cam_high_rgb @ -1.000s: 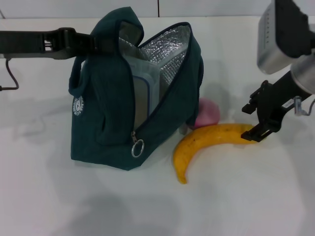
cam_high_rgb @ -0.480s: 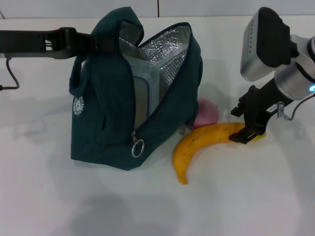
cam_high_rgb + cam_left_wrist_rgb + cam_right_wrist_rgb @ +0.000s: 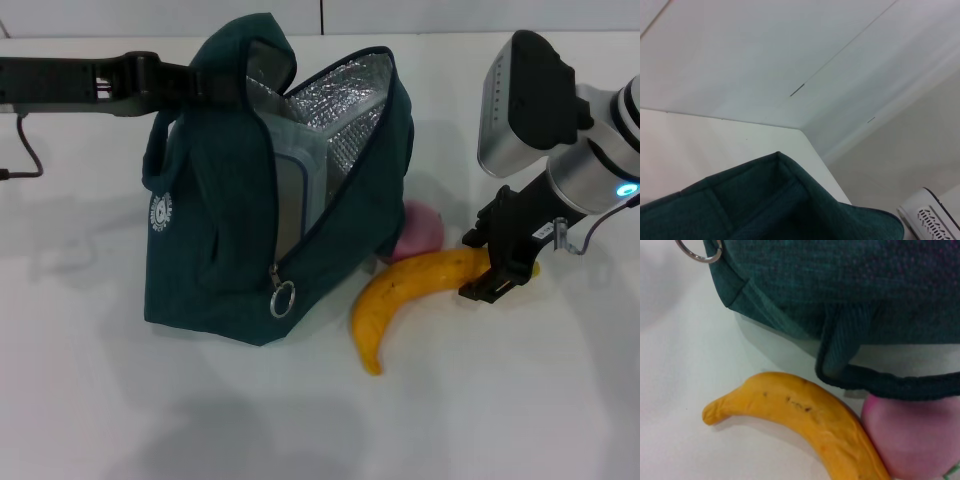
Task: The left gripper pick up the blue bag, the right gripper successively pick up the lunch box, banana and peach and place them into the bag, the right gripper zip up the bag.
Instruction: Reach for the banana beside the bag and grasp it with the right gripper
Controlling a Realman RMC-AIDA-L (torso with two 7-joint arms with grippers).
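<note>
Head view showed the left gripper [image 3: 185, 85] clamping the blue bag [image 3: 270, 190] upright and agape, lunch box [image 3: 295, 190] inside, while beside it the right gripper [image 3: 495, 265] straddled the banana [image 3: 410, 290], jaws apart.

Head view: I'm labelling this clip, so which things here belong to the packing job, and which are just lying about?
Part of the job:
blue bag, held open by the left gripper
lunch box, already inside
banana, right gripper at its end
peach, behind the banana

Just lying about:
Nothing besides the white table.
</note>
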